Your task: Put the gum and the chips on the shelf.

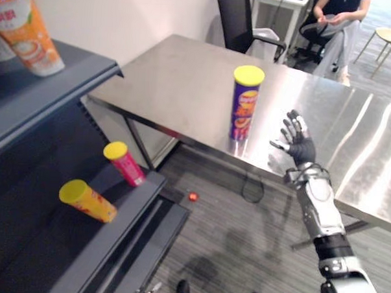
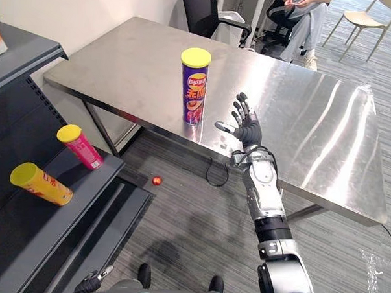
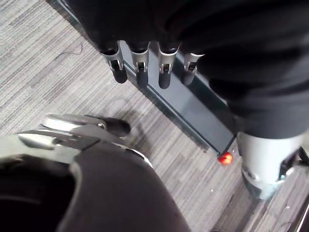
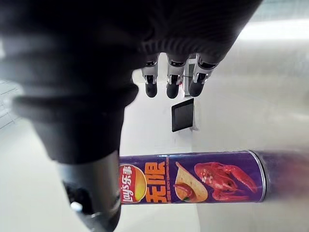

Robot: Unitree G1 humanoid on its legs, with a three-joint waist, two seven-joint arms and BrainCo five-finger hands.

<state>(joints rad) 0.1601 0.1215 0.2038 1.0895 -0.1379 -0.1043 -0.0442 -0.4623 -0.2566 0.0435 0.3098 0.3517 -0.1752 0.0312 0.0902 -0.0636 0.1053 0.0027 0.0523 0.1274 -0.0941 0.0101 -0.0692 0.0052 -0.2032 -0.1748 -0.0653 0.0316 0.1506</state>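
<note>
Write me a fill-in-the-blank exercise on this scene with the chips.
1. The purple chips can stands ____ on the steel table.
2. Its lid is ____.
3. The right robot hand beside the can is ____, not shut.
4. The left robot hand hangs over the floor, holding ____.

Missing words: upright; yellow; open; nothing.

The right arm is silver-grey, its fingers silver with dark tips.
</note>
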